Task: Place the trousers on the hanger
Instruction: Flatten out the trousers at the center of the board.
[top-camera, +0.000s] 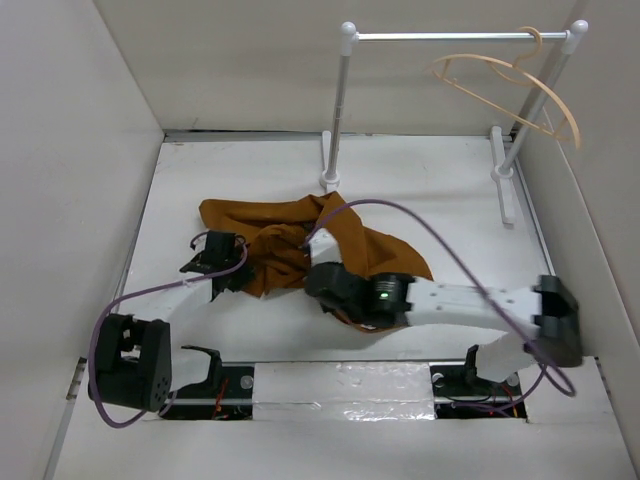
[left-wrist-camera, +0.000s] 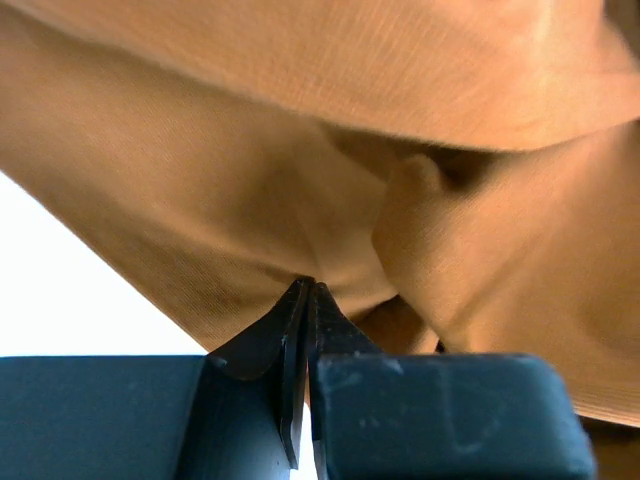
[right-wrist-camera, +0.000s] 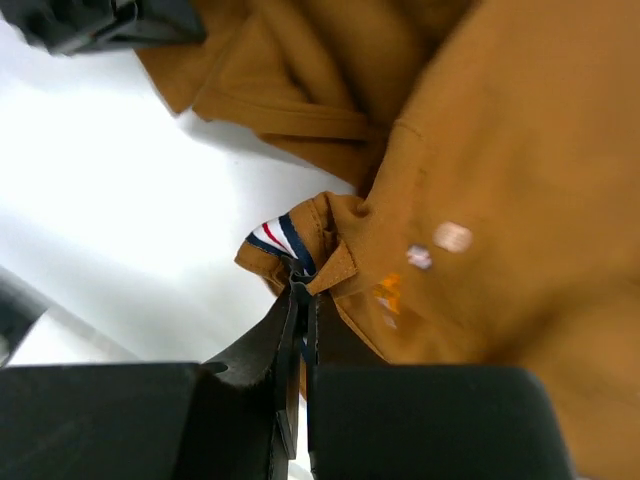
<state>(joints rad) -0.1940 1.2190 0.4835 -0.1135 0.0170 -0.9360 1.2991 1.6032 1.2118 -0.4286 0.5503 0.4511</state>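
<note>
The rust-brown trousers (top-camera: 300, 235) lie crumpled in the middle of the white table. My left gripper (top-camera: 240, 272) is at their near left edge. In the left wrist view its jaws (left-wrist-camera: 305, 290) are closed together, with the tips pinching a fold of the cloth (left-wrist-camera: 250, 180). My right gripper (top-camera: 314, 278) is at the near middle edge. In the right wrist view it (right-wrist-camera: 303, 292) is shut on the waistband, where the striped lining (right-wrist-camera: 278, 238) and pale buttons (right-wrist-camera: 453, 237) show. The pale hanger (top-camera: 510, 85) hangs on the rail at the far right, well away from both grippers.
The white-and-metal rail stand (top-camera: 450, 36) stands at the back, with feet (top-camera: 329, 182) by the trousers and at the right (top-camera: 503, 180). White walls enclose the table on the left, back and right. Purple cables (top-camera: 440, 250) loop over the right arm.
</note>
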